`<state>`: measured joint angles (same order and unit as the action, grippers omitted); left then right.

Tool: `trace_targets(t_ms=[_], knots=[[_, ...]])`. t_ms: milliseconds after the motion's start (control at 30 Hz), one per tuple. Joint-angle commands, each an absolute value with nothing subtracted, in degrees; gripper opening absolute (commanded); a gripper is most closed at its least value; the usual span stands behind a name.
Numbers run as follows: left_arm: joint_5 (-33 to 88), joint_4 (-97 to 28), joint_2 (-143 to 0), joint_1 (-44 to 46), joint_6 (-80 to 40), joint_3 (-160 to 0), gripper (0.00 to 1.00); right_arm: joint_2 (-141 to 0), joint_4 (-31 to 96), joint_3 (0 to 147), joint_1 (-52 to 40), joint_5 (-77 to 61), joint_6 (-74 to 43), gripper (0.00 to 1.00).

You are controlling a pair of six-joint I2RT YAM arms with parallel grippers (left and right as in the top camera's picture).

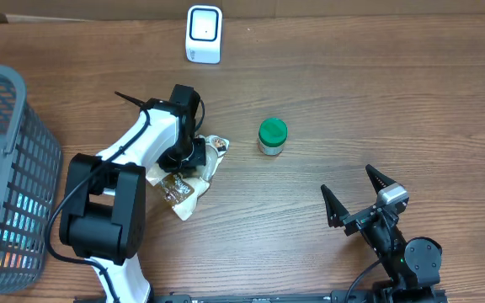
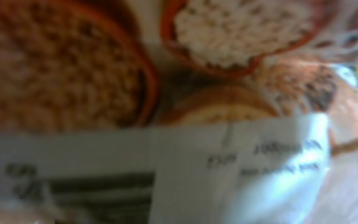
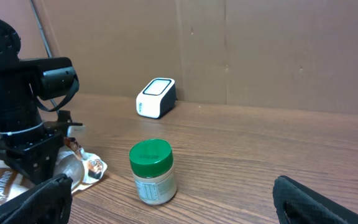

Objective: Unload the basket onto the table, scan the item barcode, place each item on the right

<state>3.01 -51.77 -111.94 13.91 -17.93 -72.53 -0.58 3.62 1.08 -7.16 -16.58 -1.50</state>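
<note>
**Left pincer pressed together on the food packet, right pincer spread wide**

The food packet (image 1: pixel 185 183) lies flat on the wooden table (image 1: pixel 377 93), between the grey basket (image 1: pixel 7 168) and the jar with the green lid (image 1: pixel 272 135). The left gripper (image 1: pixel 190 158) is down on the upper end of the packet with its fingers pressed together. I cannot tell if film is pinched between them.

The left wrist view is blurred and filled by the packet. It shows printed bowls of food and a white label (image 2: pixel 229 168) with the dark bars of a barcode (image 2: pixel 98 190) at its left.

The white barcode scanner (image 1: pixel 204 34) stands at the far edge of the table, well apart from the packet.

The right gripper (image 1: pixel 346 179) hangs near the front edge, spread wide and empty, and it faces the jar.
</note>
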Motion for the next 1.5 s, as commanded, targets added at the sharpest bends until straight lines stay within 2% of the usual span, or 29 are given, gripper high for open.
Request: trace_targets(t_ms=[0,267,600,633,700,733,867,967,1000,1300,1467], knots=[[3.4,-48.8,-112.5,14.1,-19.8,-72.1,0.04,-0.2,3.2,0.5,-7.0,-16.8,-1.4,1.0],[4.1,-60.5,-112.4,11.6,-20.6,-86.0,0.04,-0.2,3.2,0.5,-7.0,-16.8,-1.4,1.0],[3.2,-83.2,-112.4,8.3,-16.7,-124.7,0.04,-0.2,3.2,0.5,-7.0,-16.8,-1.4,1.0],[3.2,-84.1,-112.4,7.9,-16.7,-127.6,0.07,-0.2,3.2,0.5,-7.0,-16.8,-1.4,1.0],[3.2,-85.4,-112.4,7.1,-15.0,-133.3,0.3,-0.2,3.2,0.5,-7.0,-16.8,-1.4,1.0],[3.5,-86.0,-112.4,6.7,-13.6,-135.7,0.32,-0.2,3.2,0.5,-7.0,-16.8,-1.4,1.0],[1.7,-93.3,-112.4,2.2,-13.3,-147.4,0.31,-0.2,3.2,0.5,-7.0,-16.8,-1.4,1.0],[-0.4,-96.8,-112.3,-2.9,-16.4,-153.5,0.4,-0.2,3.2,0.5,-7.0,-16.8,-1.4,1.0],[-0.6,-96.8,-111.2,-7.2,-17.7,-154.2,0.49,-0.2,3.2,0.5,-7.0,-16.8,-1.4,1.0],[0.3,-96.8,-109.8,-27.1,-23.4,-151.9,0.52,-0.2,3.2,0.5,-7.0,-16.8,-1.4,1.0],[-0.5,-96.8,-109.8,-35.4,-24.5,-145.0,0.67,-0.2,3.2,0.5,-7.0,-16.8,-1.4,1.0]])
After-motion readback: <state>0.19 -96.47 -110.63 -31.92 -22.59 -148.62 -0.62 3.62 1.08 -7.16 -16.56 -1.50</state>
